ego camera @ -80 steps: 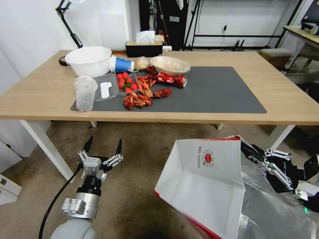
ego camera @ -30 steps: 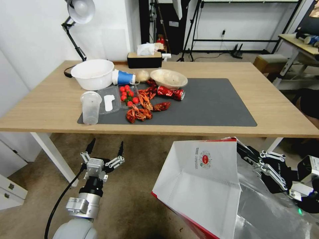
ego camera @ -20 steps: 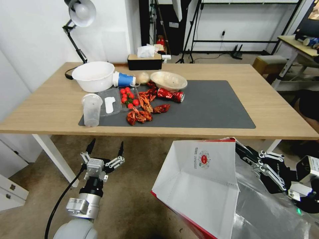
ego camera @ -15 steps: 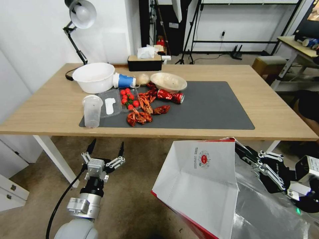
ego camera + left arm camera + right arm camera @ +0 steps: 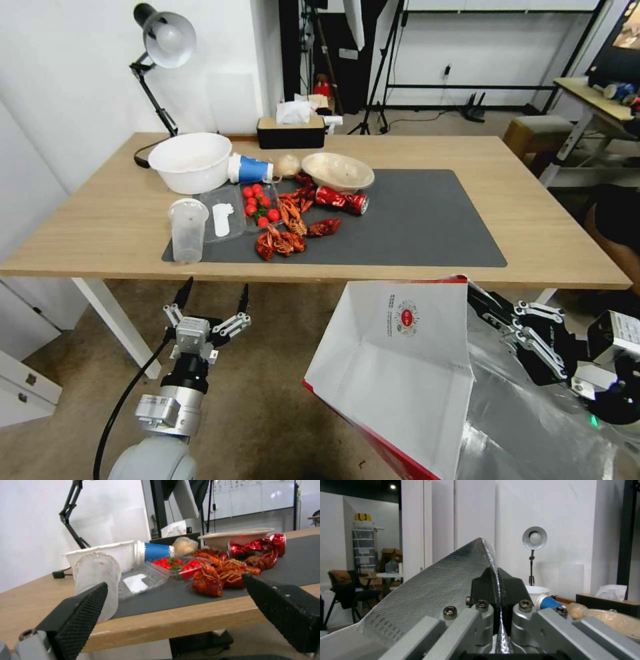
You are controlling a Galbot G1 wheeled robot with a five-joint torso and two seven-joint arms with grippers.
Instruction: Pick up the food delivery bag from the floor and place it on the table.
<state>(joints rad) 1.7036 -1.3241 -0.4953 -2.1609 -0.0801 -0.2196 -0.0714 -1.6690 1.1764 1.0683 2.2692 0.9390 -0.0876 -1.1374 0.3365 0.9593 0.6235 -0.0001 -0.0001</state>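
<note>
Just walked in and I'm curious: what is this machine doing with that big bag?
The robot's right gripper is shut on the foil-lined rim of the food delivery bag, holding it up in front of the table, below its edge. The left gripper is open at about table height, holding nothing. The bag is not yet on the table, where crayfish and bowls are spread.

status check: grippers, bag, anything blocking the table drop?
Right gripper shut on food delivery bag rim, bag held below table edge. Left gripper open, idle, beside it. Crayfish and dishes crowd mat's left; right half bare.
</note>
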